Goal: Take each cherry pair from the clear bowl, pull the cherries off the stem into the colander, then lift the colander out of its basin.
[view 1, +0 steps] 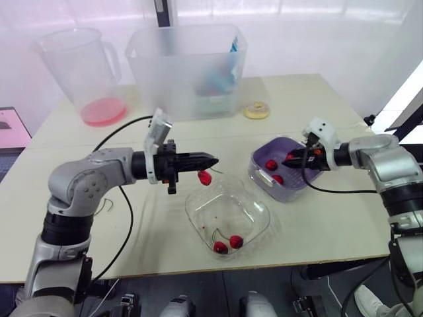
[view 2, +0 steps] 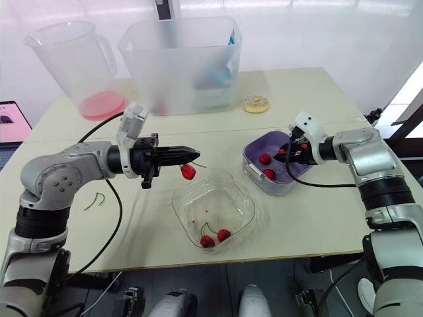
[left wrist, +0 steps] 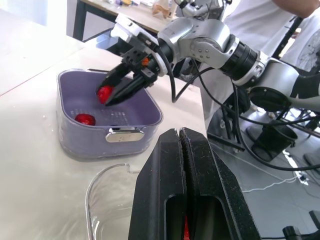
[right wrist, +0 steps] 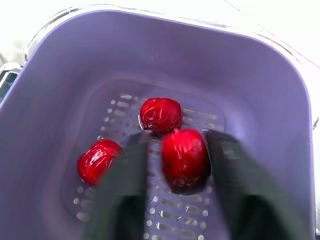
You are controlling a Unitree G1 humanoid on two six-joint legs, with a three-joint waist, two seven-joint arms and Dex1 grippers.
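Observation:
My left gripper point(view 1: 213, 160) is shut on a thin stem, and one red cherry point(view 1: 205, 177) hangs from it above the far rim of the clear bowl point(view 1: 195, 206). A cherry pair point(view 1: 228, 244) lies in the bowl's near part. To the right stands the purple colander point(view 1: 285, 140) in its clear basin. My right gripper point(view 1: 289, 158) reaches into it, open around a cherry point(right wrist: 183, 157) just over the slotted floor. Two loose cherries point(right wrist: 160, 114) point(right wrist: 98, 160) lie in the colander beside it.
A large clear bin point(view 1: 188, 69) and a clear jug point(view 1: 82, 69) with a pink bottom stand at the back. A small yellow round object point(view 1: 256, 110) lies behind the colander. Bare stems point(view 2: 96, 200) lie on the table at the left.

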